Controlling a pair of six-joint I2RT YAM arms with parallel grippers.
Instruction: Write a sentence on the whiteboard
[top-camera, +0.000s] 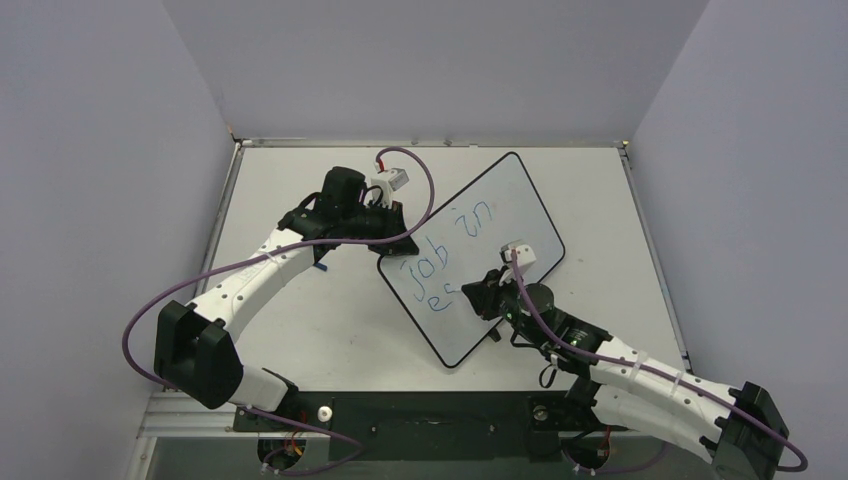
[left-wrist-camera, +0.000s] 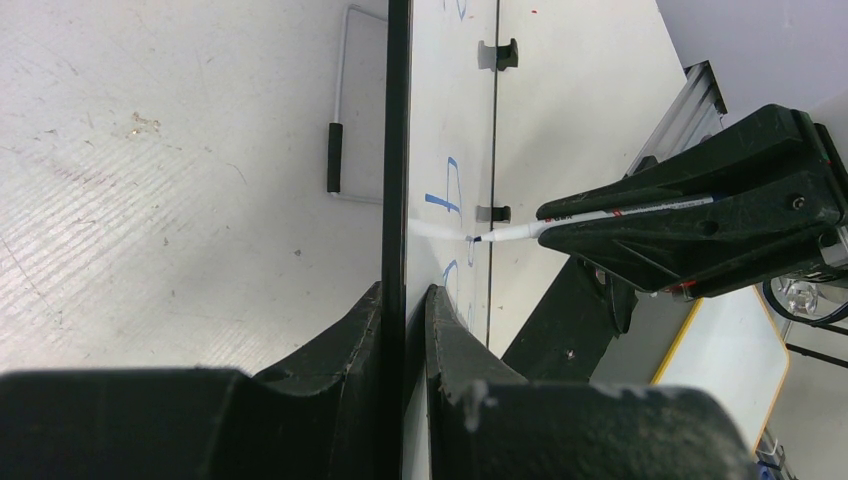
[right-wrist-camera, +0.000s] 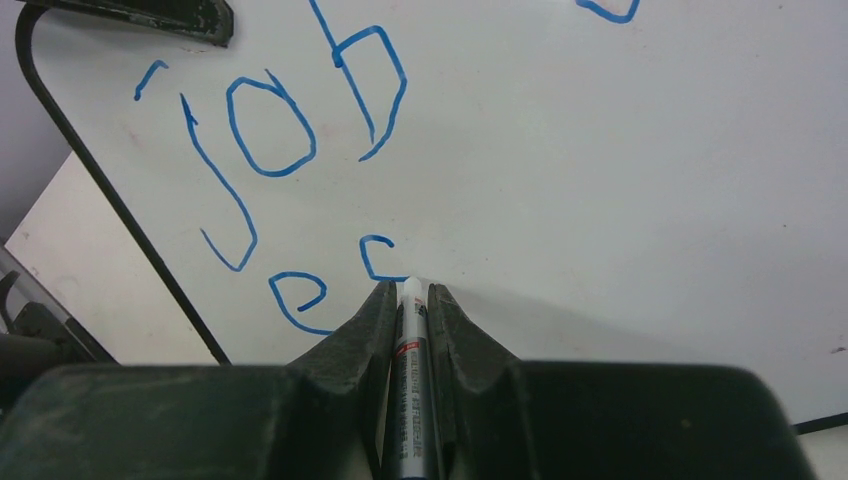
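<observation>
The whiteboard (top-camera: 515, 190) was set askew near the middle of the counter (top-camera: 300, 330). One edge was pinched between the fingers of the left claw (left-wrist-camera: 404, 300), which was closed narrowly on it. The marker (right-wrist-camera: 411, 340) was clamped in the right claw (right-wrist-camera: 410, 292), and its tip was pressed to the board just after a small "c". The sentence (right-wrist-camera: 272, 173) was written in blue, with "job" and something like "in" above and "e c" begun beneath. The writing was therefore judged to be only part done.

The chief risk was judged to lie in the single-edge hold. If the marker were pressed hard, the board could be swung or slid within the left claw, and the next letters would be skewed or dragged. How firmly the board was seated on the counter could not be told.

A second risk was seen in the marker itself. It was gripped only along its barrel, so under pressure it could be pushed back between the fingers or tilted, and the line would be broken or thinned.

The fresh "c" and "e" lay just beside the fingertips, so they could be smeared if the claw were lowered or swept sideways. The second line was placed close under "job", so tall strokes could be run into the letters above.
</observation>
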